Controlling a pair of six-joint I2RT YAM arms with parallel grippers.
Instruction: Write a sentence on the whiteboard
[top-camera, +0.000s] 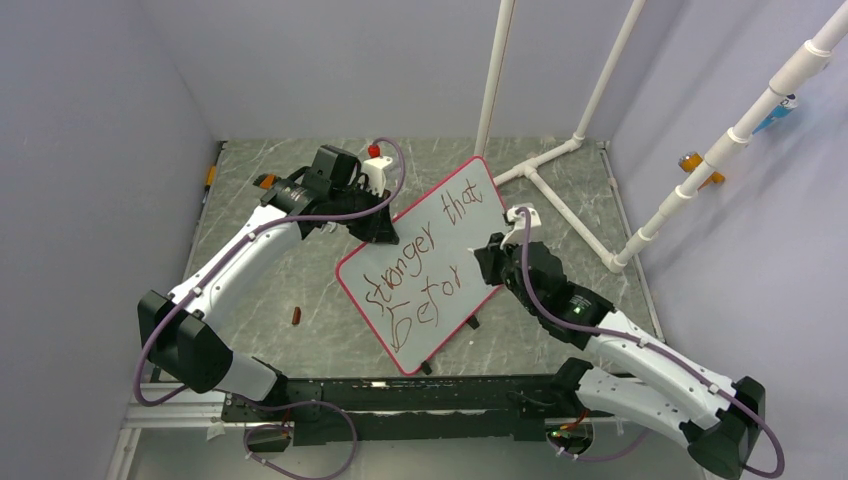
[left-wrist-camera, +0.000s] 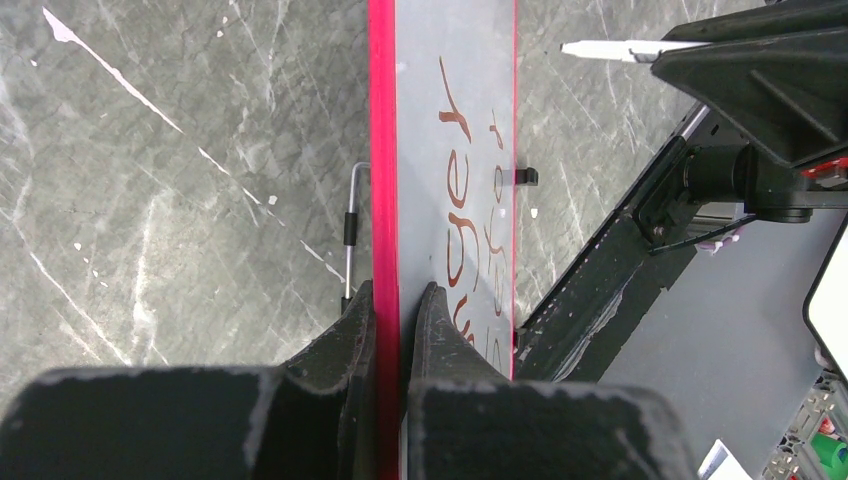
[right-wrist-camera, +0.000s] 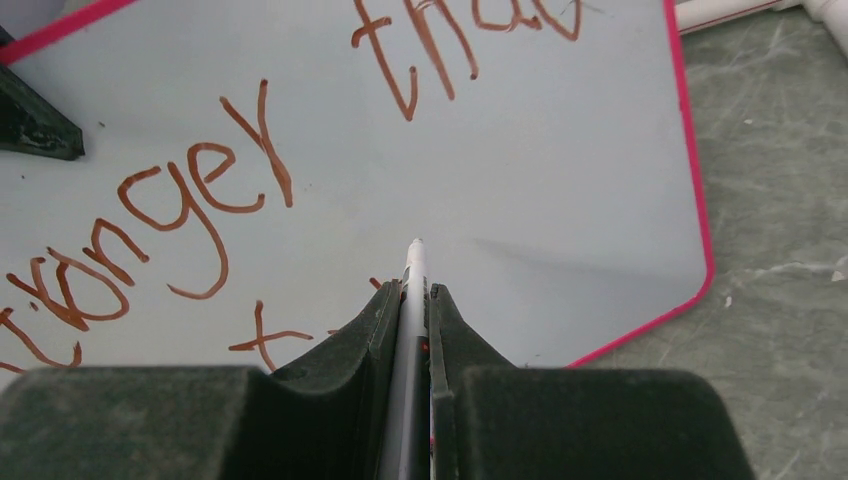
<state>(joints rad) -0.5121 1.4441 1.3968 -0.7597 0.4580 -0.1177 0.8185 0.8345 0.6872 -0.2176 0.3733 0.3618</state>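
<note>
The left claw (left-wrist-camera: 398, 296) was clamped on the whiteboard (top-camera: 452, 212) at its 10 o'clock rim. The whiteboard sat mid-counter (top-camera: 300, 270), slanting from 7 to 1 o'clock, and bore the sentence (top-camera: 420, 270) "stronger that befor". At its 3 o'clock side, the right claw (right-wrist-camera: 412, 292) pinched a white marker (right-wrist-camera: 414, 262), its tip over the whiteboard.

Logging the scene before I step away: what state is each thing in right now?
left gripper: shut on the whiteboard, pinching its red rim.
right gripper: shut on the marker.
whiteboard: written on, held by one edge.
sentence: reads "stronger that befor", last word seemingly unfinished.
marker: gripped lengthwise, tip pointing toward the whiteboard, apparently just off its surface.
</note>
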